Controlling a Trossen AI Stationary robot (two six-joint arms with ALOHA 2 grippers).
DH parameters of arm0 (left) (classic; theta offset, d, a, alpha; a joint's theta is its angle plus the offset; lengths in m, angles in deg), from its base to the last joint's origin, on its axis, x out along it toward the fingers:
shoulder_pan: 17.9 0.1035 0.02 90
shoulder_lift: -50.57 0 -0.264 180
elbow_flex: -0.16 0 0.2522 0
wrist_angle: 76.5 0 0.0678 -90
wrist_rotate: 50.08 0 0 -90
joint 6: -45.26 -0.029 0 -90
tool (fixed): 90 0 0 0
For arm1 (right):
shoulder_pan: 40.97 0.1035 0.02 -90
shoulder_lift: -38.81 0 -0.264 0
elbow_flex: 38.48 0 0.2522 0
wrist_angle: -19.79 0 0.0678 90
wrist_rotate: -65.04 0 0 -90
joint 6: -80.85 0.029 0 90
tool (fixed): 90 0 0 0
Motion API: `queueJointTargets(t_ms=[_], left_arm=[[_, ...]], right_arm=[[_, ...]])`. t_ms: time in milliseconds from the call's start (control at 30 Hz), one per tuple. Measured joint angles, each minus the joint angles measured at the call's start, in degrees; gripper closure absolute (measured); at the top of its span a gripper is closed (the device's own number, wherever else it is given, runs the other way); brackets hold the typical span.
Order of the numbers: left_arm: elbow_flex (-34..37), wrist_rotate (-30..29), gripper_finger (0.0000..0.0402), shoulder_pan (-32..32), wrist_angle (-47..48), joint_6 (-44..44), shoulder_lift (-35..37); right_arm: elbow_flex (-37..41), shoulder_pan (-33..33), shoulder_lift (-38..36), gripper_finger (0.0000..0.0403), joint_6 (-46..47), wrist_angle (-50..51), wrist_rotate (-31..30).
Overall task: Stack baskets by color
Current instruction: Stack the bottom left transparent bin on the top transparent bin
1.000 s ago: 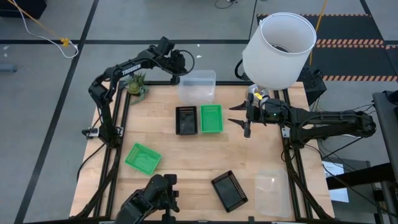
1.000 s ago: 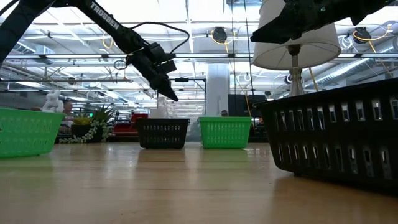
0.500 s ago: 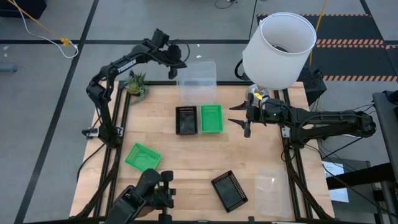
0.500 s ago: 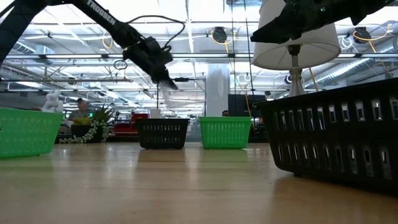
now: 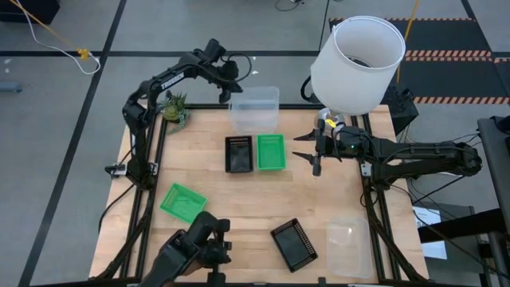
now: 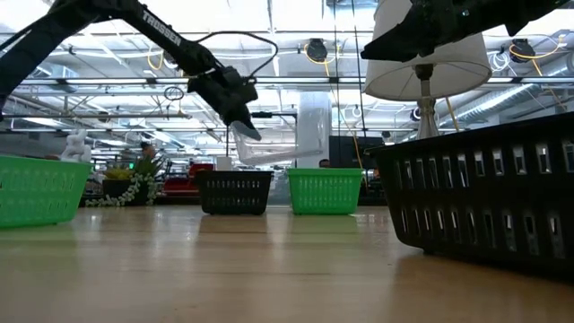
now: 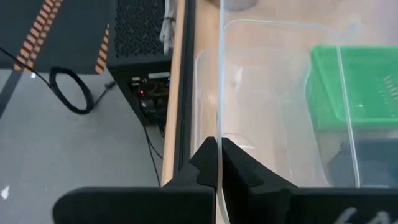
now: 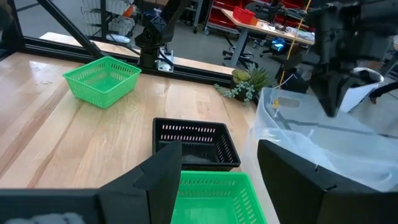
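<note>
Your left pincer (image 7: pixel 218 163) grips the clear basket (image 5: pixel 255 109) rim, lifted; next set it back down at the far edge and let go.

Light is bright and even across the high view; the wooden counter (image 5: pixel 239 199) shows only faint, soft shadows beside the baskets. The white lampshade (image 5: pixel 356 64) at two o'clock is the brightest surface, nearly washed out. In the low view, ceiling lights (image 6: pixel 269 18) at twelve o'clock glare strongly and the room behind is backlit, so the black basket (image 6: pixel 484 193) at three o'clock reads as a dark, soft-edged mass close to the lens. The counter's near surface is blurred there. In the left wrist view, the clear basket (image 7: pixel 273 106) shows pale reflections, and the gripper (image 7: pixel 219 165) is dark and slightly out of focus.
</note>
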Motion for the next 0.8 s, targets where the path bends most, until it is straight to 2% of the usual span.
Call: queueJointTargets(t_ms=[233,667,800], left_arm=[[-0.02,-1.09,0.0394,0.04,0.46,-0.63,-2.67],[-0.02,-3.91,0.0397,0.11,2.17,-1.26,-2.68],[-0.02,-6.65,0.0385,0.09,3.02,-1.97,-2.65]], right_arm=[[0.0,0.0,0.0,0.0197,-0.09,0.04,0.0],[0.0,0.0,0.01,0.0197,-0.48,0.07,0.01],[0.0,0.0,0.02,0.0197,-0.56,0.07,0.0]])
